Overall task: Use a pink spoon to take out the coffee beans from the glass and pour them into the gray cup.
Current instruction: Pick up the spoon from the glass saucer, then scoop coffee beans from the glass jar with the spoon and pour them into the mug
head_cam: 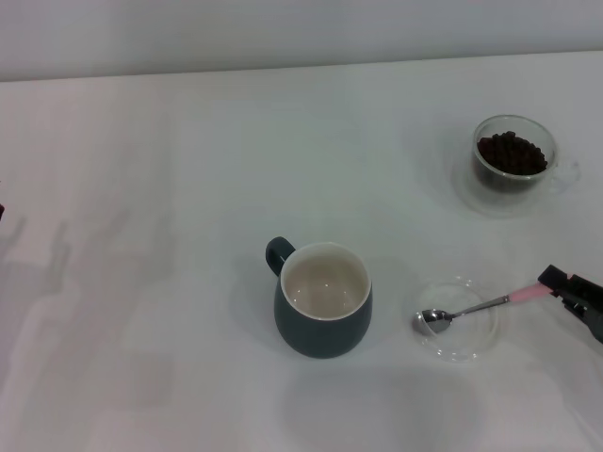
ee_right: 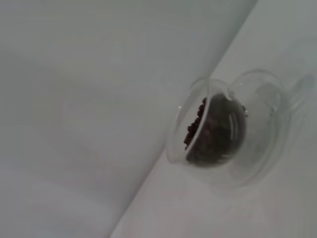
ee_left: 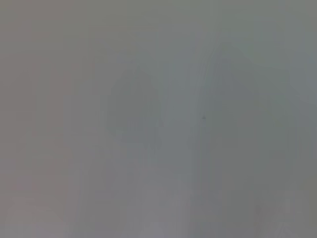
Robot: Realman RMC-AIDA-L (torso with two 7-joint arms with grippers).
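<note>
Sitting near the middle of the white table is the gray cup, with nothing inside it. Just to the right of the cup is a flat clear dish. The pink spoon lies in the dish, its pink end pointing away from the cup. The right gripper is at that pink end, but I cannot tell if it is holding it. Far behind the dish stands the glass full of coffee beans. The left gripper is out of sight.
</note>
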